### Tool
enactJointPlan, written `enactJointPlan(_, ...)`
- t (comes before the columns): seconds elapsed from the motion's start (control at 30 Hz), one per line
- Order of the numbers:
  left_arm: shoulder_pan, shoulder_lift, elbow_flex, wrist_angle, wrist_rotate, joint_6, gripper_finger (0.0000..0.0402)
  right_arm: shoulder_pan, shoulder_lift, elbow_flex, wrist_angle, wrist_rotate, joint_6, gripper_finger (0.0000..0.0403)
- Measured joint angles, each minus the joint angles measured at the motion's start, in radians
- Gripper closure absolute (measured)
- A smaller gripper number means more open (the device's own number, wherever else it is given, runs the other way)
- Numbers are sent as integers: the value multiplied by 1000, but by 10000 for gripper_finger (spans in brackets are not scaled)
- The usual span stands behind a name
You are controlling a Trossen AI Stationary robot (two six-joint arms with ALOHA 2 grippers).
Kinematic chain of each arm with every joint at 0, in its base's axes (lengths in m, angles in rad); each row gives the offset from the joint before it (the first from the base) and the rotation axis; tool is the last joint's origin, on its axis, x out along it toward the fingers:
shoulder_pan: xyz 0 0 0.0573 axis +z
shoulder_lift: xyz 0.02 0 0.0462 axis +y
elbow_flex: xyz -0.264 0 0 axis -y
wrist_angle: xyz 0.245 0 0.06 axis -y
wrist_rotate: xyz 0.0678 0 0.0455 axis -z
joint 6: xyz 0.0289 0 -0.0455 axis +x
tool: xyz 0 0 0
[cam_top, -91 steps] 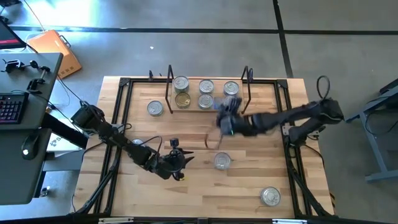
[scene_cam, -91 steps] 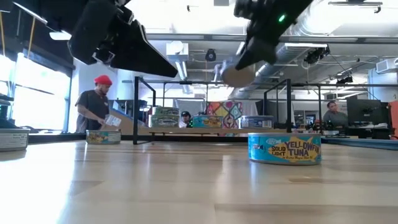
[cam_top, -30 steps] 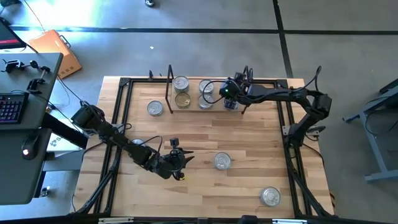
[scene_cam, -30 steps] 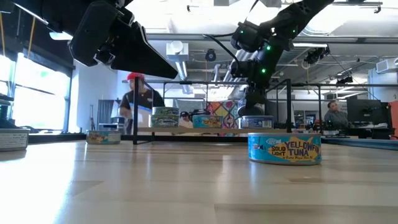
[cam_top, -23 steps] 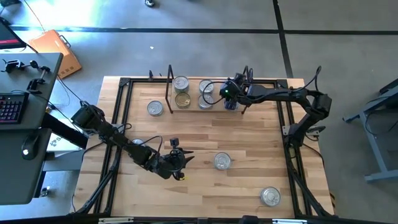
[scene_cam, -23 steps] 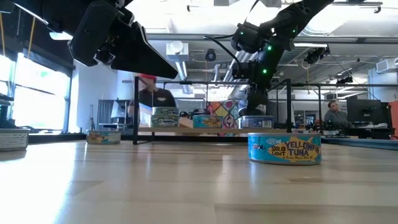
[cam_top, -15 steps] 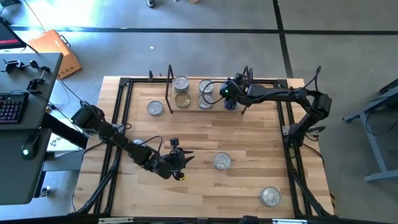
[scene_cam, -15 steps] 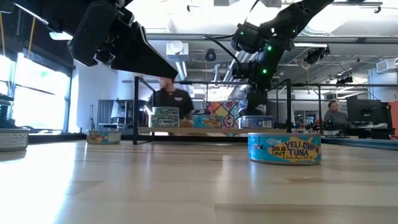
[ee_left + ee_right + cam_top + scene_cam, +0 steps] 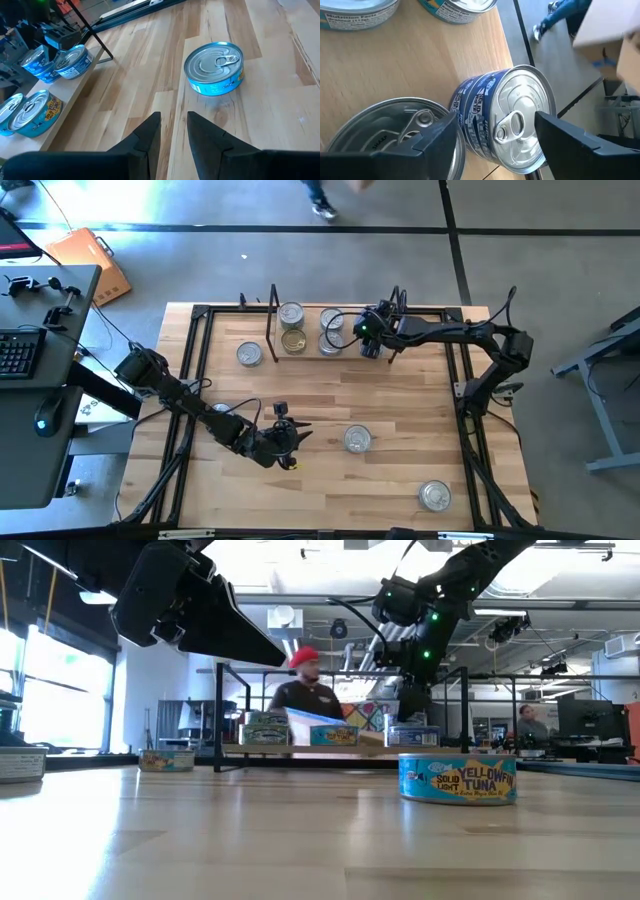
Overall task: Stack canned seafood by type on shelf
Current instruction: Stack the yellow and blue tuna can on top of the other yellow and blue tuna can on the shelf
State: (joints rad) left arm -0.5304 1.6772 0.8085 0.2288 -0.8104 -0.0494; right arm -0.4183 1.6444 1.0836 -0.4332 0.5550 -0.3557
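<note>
The shelf (image 9: 311, 330), a light-wood board between two black wire uprights, stands at the table's far side and holds several cans (image 9: 291, 314) in two rows. My right gripper (image 9: 371, 342) is over its right end, open. Its fingers stand on either side of a blue-labelled, silver-lidded can (image 9: 520, 110), with a silver-lidded can (image 9: 385, 131) beside it. My left gripper (image 9: 298, 438) hovers over the table's middle with a narrow gap and nothing between its fingers (image 9: 150, 134). It points at a blue tuna can (image 9: 214, 67) standing on the tabletop. My right gripper's fingers (image 9: 442, 134) come slanting down from the table's right and flank the blue-labelled can's rim (image 9: 470, 112). Whether they touch it I cannot tell. The can is not lifted; what it rests on is hidden by the can itself.
Loose cans stand on the tabletop: one left of the shelf's left upright (image 9: 249, 354), one in the middle (image 9: 357, 440), one at the near right (image 9: 435, 496). Black rails (image 9: 190, 380) run along the table's sides. A person (image 9: 305, 690) is behind the table.
Three seconds ago my right gripper was carrying a can above the table's middle. During the last second it has stayed over the shelf's right end. My left arm has kept still. The person behind the table has walked toward the right.
</note>
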Motion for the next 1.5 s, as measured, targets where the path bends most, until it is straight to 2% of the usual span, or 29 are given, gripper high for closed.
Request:
enactJointPlan(0.3,0,0,0,0,0,0,316,38,0,76,-87,-19,61,128)
enactJointPlan(0.4,0,0,0,0,0,0,316,75,0,125,-114,-95,118,128)
enactJointPlan(0.5,0,0,0,0,0,-5,316,127,0,140,-84,-235,158,128)
enactJointPlan(0.6,-4,0,0,-7,-6,-39,316,197,0,101,29,-323,153,128)
enactJointPlan(0.77,-23,-7,0,-92,-25,-118,316,326,0,-8,244,-327,181,128)
enactJointPlan(1.0,-49,-12,-1,-247,-149,-249,316,496,0,-190,591,-328,285,128)
enactJointPlan(1.1,-56,-13,-8,-311,-119,-309,316,560,0,-257,729,-328,322,128)
enactJointPlan(1.2,-71,-32,-59,-322,-39,-395,321,612,0,-313,848,-328,342,128)
enactJointPlan(1.27,-97,-51,-106,-301,-35,-470,327,639,0,-343,929,-327,359,128)
enactJointPlan(1.5,-234,-177,-301,-165,-195,-674,344,699,0,-380,1030,-258,386,128)
